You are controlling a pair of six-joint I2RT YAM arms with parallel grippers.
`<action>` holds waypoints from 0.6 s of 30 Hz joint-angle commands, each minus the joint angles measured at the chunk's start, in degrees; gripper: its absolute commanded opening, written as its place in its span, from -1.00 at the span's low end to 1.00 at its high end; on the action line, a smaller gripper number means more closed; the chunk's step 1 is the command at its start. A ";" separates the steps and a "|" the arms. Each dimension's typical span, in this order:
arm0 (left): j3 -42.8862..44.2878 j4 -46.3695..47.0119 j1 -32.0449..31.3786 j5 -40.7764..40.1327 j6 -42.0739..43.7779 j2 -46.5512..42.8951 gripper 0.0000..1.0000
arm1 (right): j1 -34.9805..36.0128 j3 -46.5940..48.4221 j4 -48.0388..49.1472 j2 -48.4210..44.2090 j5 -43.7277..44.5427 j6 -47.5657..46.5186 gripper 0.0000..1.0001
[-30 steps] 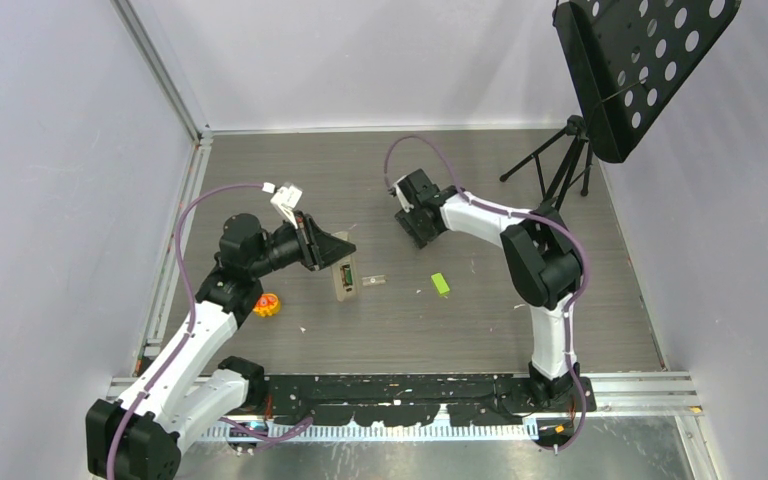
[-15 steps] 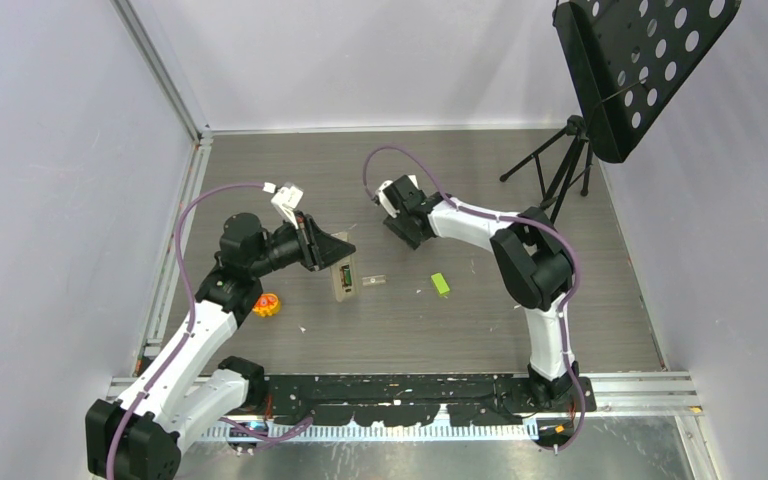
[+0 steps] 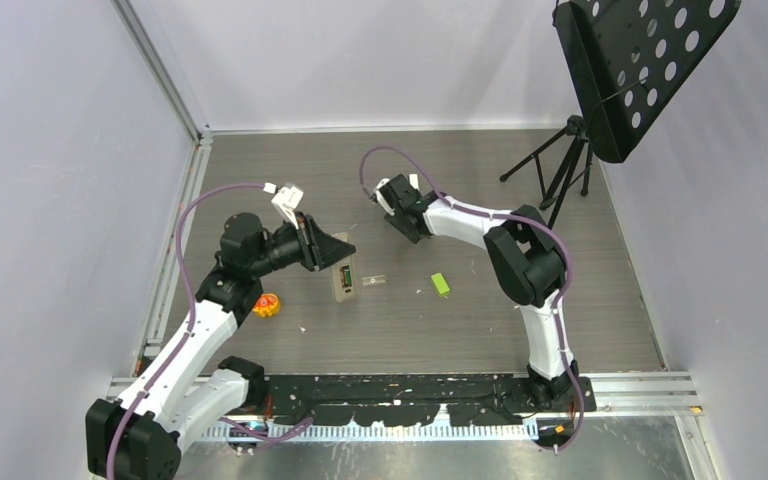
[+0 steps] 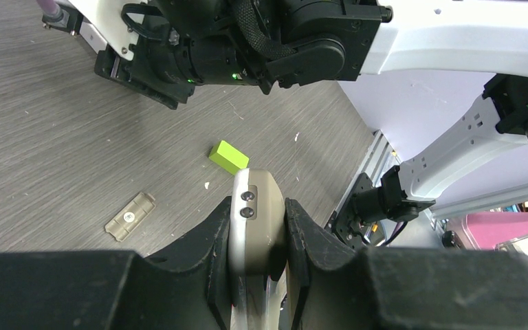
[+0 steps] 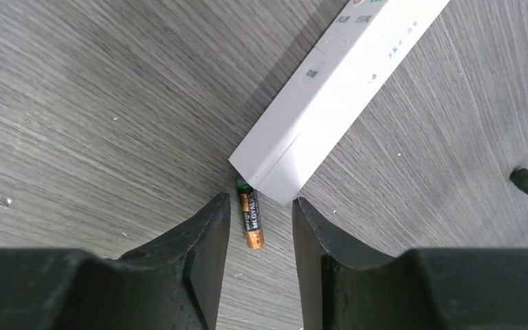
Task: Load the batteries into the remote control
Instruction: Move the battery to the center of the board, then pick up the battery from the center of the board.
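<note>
Left gripper: jaws nearly closed, clamped on the sides of a grey rounded plastic remote control; both pads press flat against it.
Grey remote: held tilted above the grey wood-grain table, left of the table's middle, one rounded end sticking out past the fingertips. In the top view something green shows on its upper face, too small to identify.
Right gripper: low over the far middle of the table, jaws partly open and gripping nothing.
Battery: a dark slim battery with a copper-coloured end lies flat on the table between the right fingers, with a gap on each side. Its far end is at the corner of a white slab-shaped plastic remote.
White remote: flat on the table, running away to the far right from the battery.
Green block: a bright green block lies on the table right of the grey remote, well apart from both grippers.
Cover piece: a grey-beige flat plastic strip lies between the grey remote and the green block.
Orange item: a small orange object sits beside the left arm.
</note>
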 commanded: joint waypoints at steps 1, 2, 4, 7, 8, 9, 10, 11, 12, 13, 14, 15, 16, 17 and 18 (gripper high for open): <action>2.54 1.28 0.13 -0.39 0.80 -0.24 -1.00 | 0.11 0.14 -5.61 0.59 -1.81 5.24 -0.01; 2.53 1.28 0.13 -0.36 0.80 -0.22 -1.00 | 0.03 -0.28 -5.68 0.18 -2.26 6.80 0.07; 2.58 1.34 0.13 -0.29 0.83 -0.06 -1.00 | -0.27 -0.83 -5.72 -0.53 -3.23 8.97 0.17; 2.62 1.39 0.13 -0.22 0.76 0.02 -1.00 | -1.29 -0.30 -7.12 -0.15 -4.98 11.63 0.23; 2.62 1.37 0.13 -0.19 0.83 -0.01 -1.00 | -1.69 0.10 -7.84 0.00 -5.74 12.25 0.23; 2.62 1.37 0.13 -0.18 0.80 -0.05 -1.00 | -2.12 0.21 -8.29 0.17 -6.58 12.89 0.24; 2.56 1.37 0.13 -0.22 0.83 -0.08 -1.00 | -2.50 0.16 -8.52 0.20 -7.53 13.36 0.23; 2.49 1.49 0.13 -0.23 0.78 -0.15 -1.00 | -2.81 0.09 -8.88 0.16 -8.55 13.68 0.22; 2.46 1.46 0.13 -0.26 0.78 -0.06 -1.00 | -3.06 -0.04 -9.08 0.07 -9.61 13.89 0.20; 2.45 1.52 0.13 -0.27 0.76 0.00 -1.00 | -3.26 -0.33 -9.10 -0.14 -10.71 13.99 0.17; 2.45 1.53 0.13 -0.27 0.71 0.04 -1.00 | -3.47 -0.63 -9.10 -0.27 -11.88 14.21 0.13; 2.46 1.54 0.13 -0.25 0.73 0.09 -1.00 | -3.62 -0.90 -9.20 -0.38 -12.96 14.38 0.08; 2.45 1.54 0.13 -0.20 0.75 0.20 -1.00 | -3.82 -1.17 -9.19 -0.49 -14.19 14.63 0.01; 2.45 1.59 0.13 -0.25 0.63 0.18 -1.00 | -3.99 -1.43 -9.25 -0.54 -15.59 14.77 -0.06; 2.45 1.62 0.13 -0.19 0.60 0.20 -1.00 | -4.30 -1.66 -9.26 -0.49 -17.09 14.85 -0.15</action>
